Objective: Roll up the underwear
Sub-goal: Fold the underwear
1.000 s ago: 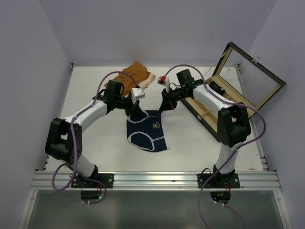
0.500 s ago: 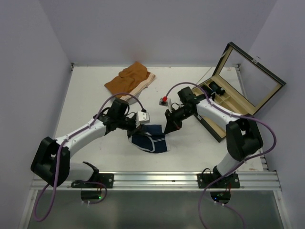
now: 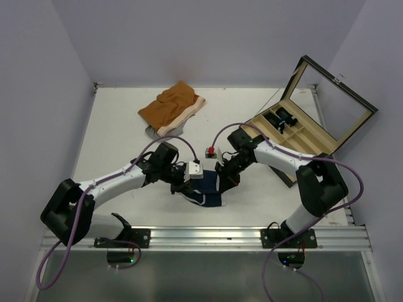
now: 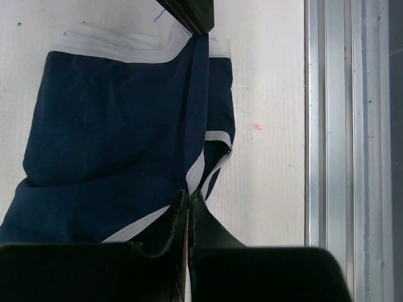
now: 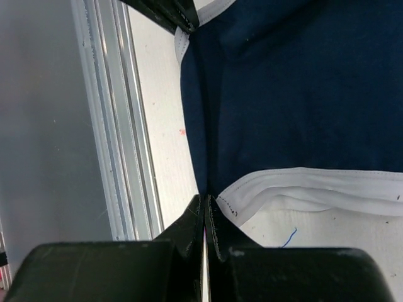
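Note:
The underwear [image 3: 206,192] is navy with white trim and lies folded over near the table's front edge. My left gripper [image 3: 186,187] is shut on its left edge; in the left wrist view the jaws [image 4: 189,196] pinch a taut fold of the navy fabric [image 4: 119,132]. My right gripper [image 3: 225,179] is shut on its right edge; in the right wrist view the jaws [image 5: 205,200] pinch the fold beside the white waistband [image 5: 302,189]. The fabric [image 5: 296,94] stretches between both grippers.
Orange-brown shorts [image 3: 173,107] lie at the back over a grey garment [image 3: 153,132]. An open wooden box [image 3: 302,119] stands at the right. A metal rail [image 3: 208,236] runs along the table's front edge, close to the underwear [image 4: 330,126] [image 5: 107,126].
Both grippers have pulled the far edge of the underwear toward the front rail, folding it over on itself. The garment is now narrower and nearer the front.

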Available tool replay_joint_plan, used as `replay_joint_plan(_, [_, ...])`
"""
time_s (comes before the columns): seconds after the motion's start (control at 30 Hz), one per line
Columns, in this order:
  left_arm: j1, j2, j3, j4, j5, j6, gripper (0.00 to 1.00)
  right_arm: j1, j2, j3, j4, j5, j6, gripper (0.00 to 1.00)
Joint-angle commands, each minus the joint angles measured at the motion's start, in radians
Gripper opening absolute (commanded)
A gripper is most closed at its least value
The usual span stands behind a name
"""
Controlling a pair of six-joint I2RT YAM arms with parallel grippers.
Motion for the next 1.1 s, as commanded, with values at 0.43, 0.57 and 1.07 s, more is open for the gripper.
replay_joint_plan(0.43, [-0.161, 0.133, 0.041, -0.104, -0.098, 0.137, 0.10, 0.031, 0.015, 0.017, -0.145, -0.023, -0.137, 0.30])
replay_joint_plan(0.57, [-0.162, 0.079, 0.076, -0.138, -0.090, 0.130, 0.31, 0.016, -0.019, 0.039, -0.087, 0.019, -0.028, 0.33])
replay_joint_plan(1.07, [0.034, 0.281, 0.229, 0.018, -0.216, -0.199, 0.24, -0.006, 0.068, -0.024, 0.263, 0.177, 0.391, 0.08])
